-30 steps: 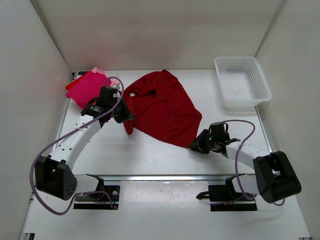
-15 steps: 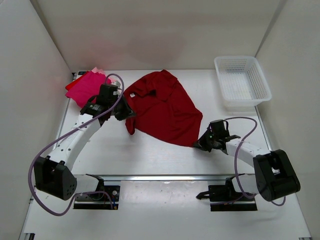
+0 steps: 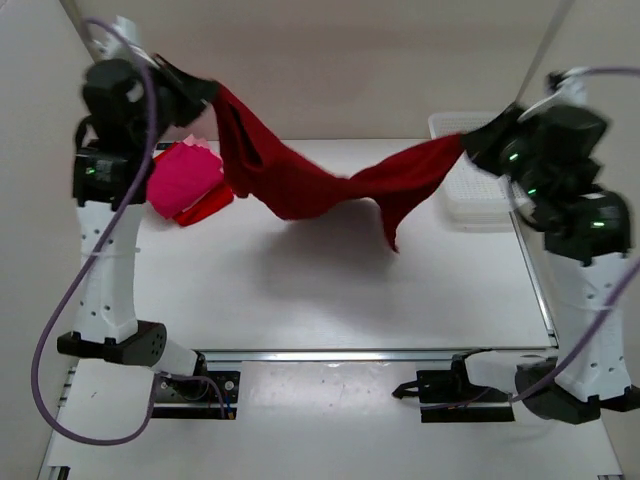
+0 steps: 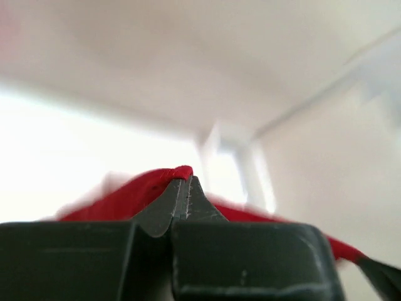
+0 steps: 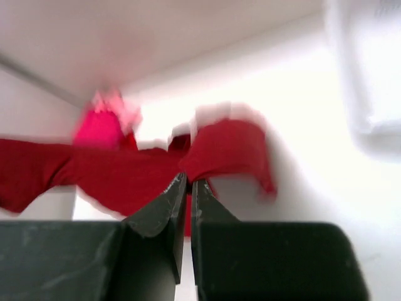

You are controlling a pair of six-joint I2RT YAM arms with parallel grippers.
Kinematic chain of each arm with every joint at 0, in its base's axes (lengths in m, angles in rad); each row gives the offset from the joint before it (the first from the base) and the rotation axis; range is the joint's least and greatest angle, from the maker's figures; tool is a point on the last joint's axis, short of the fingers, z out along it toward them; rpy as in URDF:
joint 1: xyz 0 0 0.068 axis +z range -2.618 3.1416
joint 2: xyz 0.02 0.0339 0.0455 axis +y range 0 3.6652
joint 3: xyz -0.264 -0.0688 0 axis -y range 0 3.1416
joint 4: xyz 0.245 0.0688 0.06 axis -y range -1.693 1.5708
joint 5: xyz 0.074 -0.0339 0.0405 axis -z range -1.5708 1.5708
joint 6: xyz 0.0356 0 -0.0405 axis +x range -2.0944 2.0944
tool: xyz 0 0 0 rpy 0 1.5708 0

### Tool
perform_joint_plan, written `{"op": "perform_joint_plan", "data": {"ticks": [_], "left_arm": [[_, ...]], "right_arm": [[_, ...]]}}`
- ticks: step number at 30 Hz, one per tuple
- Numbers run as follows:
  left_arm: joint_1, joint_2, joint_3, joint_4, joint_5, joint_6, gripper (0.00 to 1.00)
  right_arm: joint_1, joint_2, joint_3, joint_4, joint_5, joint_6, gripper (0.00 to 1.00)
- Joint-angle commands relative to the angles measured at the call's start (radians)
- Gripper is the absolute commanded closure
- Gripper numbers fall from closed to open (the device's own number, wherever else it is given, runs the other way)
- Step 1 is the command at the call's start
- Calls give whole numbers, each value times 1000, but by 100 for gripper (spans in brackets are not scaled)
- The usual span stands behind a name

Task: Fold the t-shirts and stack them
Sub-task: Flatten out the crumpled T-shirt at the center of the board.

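A dark red t-shirt (image 3: 300, 185) hangs in the air over the table, stretched between both raised arms and sagging in the middle. My left gripper (image 3: 203, 92) is shut on its upper left edge; in the left wrist view the cloth (image 4: 125, 197) is pinched at the tips of the left gripper (image 4: 185, 180). My right gripper (image 3: 468, 140) is shut on the shirt's right end, and the cloth (image 5: 232, 147) bunches at the tips of the right gripper (image 5: 188, 182). A folded stack lies at the back left: a magenta shirt (image 3: 185, 178) on a bright red one (image 3: 207, 208), with light pink (image 3: 200, 146) behind.
The white lattice basket (image 3: 478, 212) stands at the back right, partly hidden behind my right arm. White walls close in the table on the left, back and right. The stack shows blurred in the right wrist view (image 5: 97, 128).
The right gripper shut on the shirt's lower right edge. Both arms then rose high off the table, lifting the dark red shirt from flat to hanging stretched between them.
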Motion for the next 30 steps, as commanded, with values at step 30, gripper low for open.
{"op": "perform_joint_plan", "data": {"ticks": [30], "left_arm": [[334,339,462,241,106,-143,100]], "right_arm": [[-386,769,911,510,-561,238,100]]}}
